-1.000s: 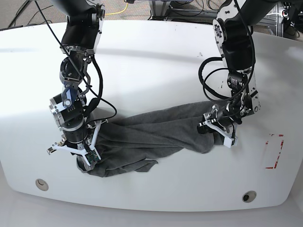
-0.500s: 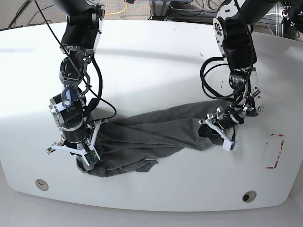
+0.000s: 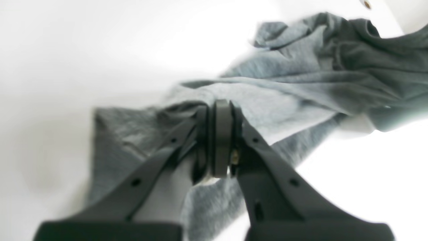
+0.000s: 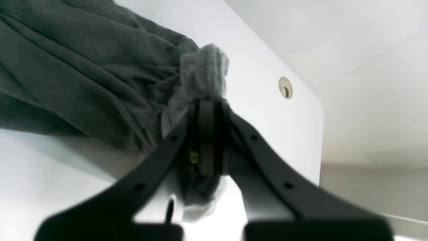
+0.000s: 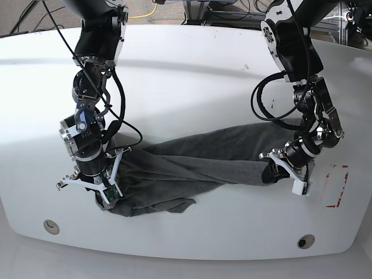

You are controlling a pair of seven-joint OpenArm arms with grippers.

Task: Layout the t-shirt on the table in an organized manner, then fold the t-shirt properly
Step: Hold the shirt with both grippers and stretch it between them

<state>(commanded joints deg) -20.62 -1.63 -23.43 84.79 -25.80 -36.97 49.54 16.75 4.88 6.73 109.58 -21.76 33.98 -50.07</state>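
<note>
My left claw (image 5: 289, 172) is clamped on one bunched end of the t-shirt (image 5: 197, 163), the cloth pinched tight between my fingers (image 3: 187, 140). My right claw (image 5: 104, 195) grips the opposite end the same way, a grey wad poking out past the tips. Between them the t-shirt stretches as a twisted, wrinkled band across the white surface (image 5: 186, 87), lying toward its 6 o'clock edge. A red tape mark (image 5: 337, 186) sits just beside my right claw at 3 o'clock. A grommet hole (image 5: 51, 226) lies near my right claw.
</note>
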